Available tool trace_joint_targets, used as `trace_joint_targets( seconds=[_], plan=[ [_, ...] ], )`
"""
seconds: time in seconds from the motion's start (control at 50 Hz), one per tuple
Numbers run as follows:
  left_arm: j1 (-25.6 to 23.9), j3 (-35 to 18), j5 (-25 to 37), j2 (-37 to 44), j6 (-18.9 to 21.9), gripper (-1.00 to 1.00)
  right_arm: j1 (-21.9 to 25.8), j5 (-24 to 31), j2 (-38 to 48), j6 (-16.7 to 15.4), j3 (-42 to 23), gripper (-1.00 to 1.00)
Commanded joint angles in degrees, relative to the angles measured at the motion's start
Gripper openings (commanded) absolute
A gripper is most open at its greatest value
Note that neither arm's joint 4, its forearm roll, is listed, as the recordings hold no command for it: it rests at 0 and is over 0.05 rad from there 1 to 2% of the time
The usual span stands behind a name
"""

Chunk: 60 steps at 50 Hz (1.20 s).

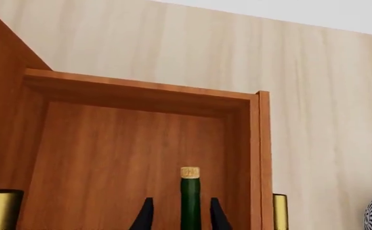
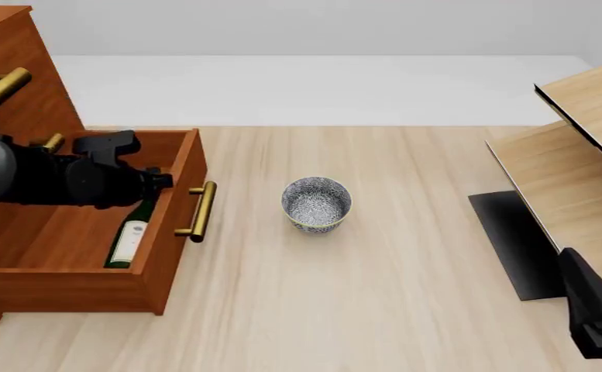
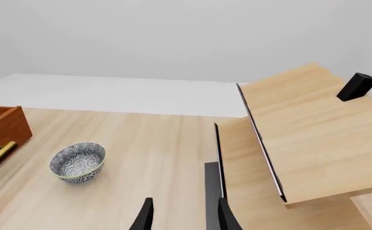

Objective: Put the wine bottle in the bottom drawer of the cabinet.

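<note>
Two arms on my feed. Left end effector is over the open bottom drawer of the cabinet. On the left wrist feed its fingers sit apart with the wine bottle neck between them, gaps visible on both sides, so I read it as parted, not clamped.

Wine bottle lies on its side inside the drawer, directly below that end effector; front view shows the white label and lower body sticking out from under the arm toward me, along the drawer's front wall. Cork top points ahead of the fingertips.

Drawer's brass bar handle is just off the end effector's right side. Speckled bowl stands on the counter further right, well apart from the drawer.

Right end effector hovers over bare counter, fingers apart, gripping nothing. Pale wood shelf unit is right beside it on the outer side; bowl is ahead and off to its left.
</note>
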Motion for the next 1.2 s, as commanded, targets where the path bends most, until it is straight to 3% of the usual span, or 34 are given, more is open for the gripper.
trace_joint_targets(
  seconds=[0.02, 0.78, 1.12, 1.14, 1.18, 1.2],
  plan=[
    [-1.94, 0.62, 0.01, -0.68, -0.52, 1.00, 0.04, -0.12, 0.00, 0.11, 0.14, 1.00],
    [-0.89, -2.43, 4.96, -6.23, 1.75, 1.00, 0.62, 0.00, 0.00, 0.18, -0.22, 1.00],
    [-0.35, -5.89, 10.89, -11.95, 4.53, 1.00, 1.07, -0.43, 0.00, 0.29, -0.20, 1.00],
    [-0.44, -6.13, 11.50, -12.34, 3.20, 1.00, 1.04, -0.37, 0.01, 0.33, -0.33, 1.00],
    [0.25, -6.62, 12.62, -14.54, 5.02, 1.00, 1.20, -0.38, 0.01, 0.18, -0.36, 1.00],
    [-0.32, -7.22, 13.48, -14.96, 3.71, 1.00, 1.26, -0.39, 0.01, 0.26, -0.47, 1.00]
  ],
)
